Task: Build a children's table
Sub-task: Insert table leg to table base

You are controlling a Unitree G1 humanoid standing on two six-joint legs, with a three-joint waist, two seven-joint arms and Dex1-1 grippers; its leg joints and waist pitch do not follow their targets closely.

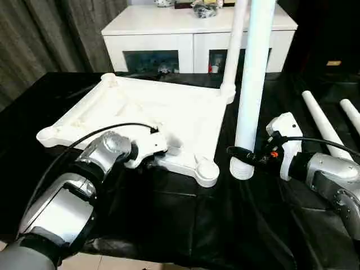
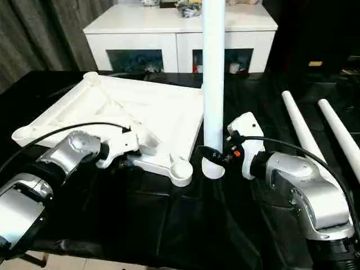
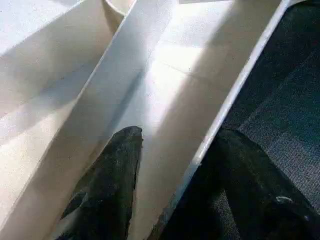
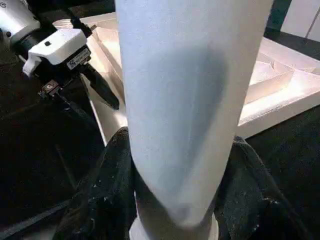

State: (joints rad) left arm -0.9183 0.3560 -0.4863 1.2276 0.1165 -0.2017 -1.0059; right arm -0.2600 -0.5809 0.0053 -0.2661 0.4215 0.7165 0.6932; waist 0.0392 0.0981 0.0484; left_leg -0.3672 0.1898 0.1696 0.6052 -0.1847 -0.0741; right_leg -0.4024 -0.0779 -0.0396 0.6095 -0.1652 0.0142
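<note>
The children's table top (image 1: 169, 112) lies upside down on the black work table, ribs facing up. One white leg (image 1: 235, 39) stands in its far right corner socket. My right gripper (image 1: 242, 154) is shut on a second leg (image 1: 250, 101). That leg is upright, its thick end in the air above the black cover just right of the near right corner socket (image 1: 207, 169). My left gripper (image 3: 175, 145) is at the top's near edge. It is open, one finger inside the rim (image 3: 235, 95) and one outside.
Two spare white legs (image 2: 301, 126) (image 2: 337, 129) lie on the black cover at the right. A white cabinet (image 1: 169, 34) with glass doors stands behind the work table. Grey curtains hang at the far left.
</note>
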